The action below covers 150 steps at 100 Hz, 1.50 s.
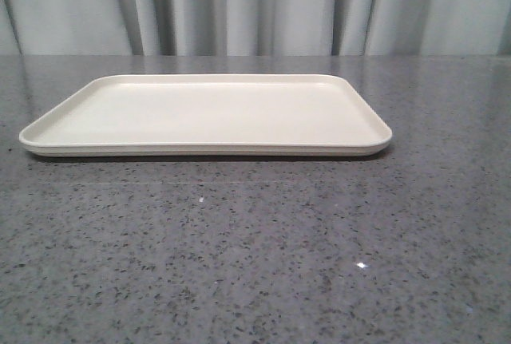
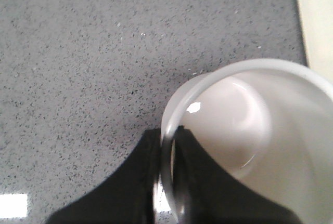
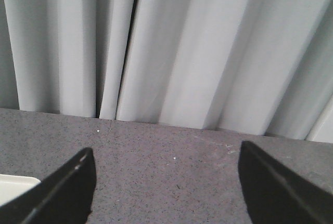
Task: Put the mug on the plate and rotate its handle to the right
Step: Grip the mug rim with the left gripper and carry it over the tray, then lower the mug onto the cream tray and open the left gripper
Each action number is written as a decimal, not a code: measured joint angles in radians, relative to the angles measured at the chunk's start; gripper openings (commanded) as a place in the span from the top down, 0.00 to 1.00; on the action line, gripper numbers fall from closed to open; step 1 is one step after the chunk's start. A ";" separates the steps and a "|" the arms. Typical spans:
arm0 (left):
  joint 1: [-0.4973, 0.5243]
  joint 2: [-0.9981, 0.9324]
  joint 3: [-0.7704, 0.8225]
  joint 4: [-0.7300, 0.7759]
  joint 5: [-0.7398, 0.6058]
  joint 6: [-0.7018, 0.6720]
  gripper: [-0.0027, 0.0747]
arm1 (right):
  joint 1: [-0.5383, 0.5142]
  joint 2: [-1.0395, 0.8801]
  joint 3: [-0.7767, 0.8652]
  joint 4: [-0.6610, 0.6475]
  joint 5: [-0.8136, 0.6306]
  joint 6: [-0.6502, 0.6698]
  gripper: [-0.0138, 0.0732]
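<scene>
Since the mug (image 2: 250,141) shows only in the left wrist view, its rim pinched by the left pincer (image 2: 169,182) with one finger inside the wall and one outside, the left arm carries it. The plate (image 1: 205,112) lies bare on the grey surface (image 1: 255,248); its cream edge shows just beyond the mug. The right pincer (image 3: 166,193) hangs released near the plate's corner. The handle is out of sight
</scene>
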 measured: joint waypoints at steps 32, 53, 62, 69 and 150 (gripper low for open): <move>-0.045 0.100 -0.187 -0.133 -0.016 0.051 0.98 | 0.000 0.000 0.000 0.000 -0.002 0.000 0.19; -0.183 0.228 -0.337 -0.142 -0.013 0.053 0.98 | 0.000 0.000 0.000 0.000 -0.002 0.000 0.19; -0.233 0.287 -0.388 -0.144 -0.013 0.053 0.98 | 0.000 0.000 0.000 0.000 -0.002 0.000 0.19; -0.269 0.333 -0.423 -0.144 -0.013 0.053 0.98 | 0.000 0.000 0.000 0.000 -0.002 0.000 0.19; -0.461 0.653 -0.473 -0.162 -0.118 0.053 0.98 | 0.000 0.000 0.000 0.000 -0.004 0.000 0.19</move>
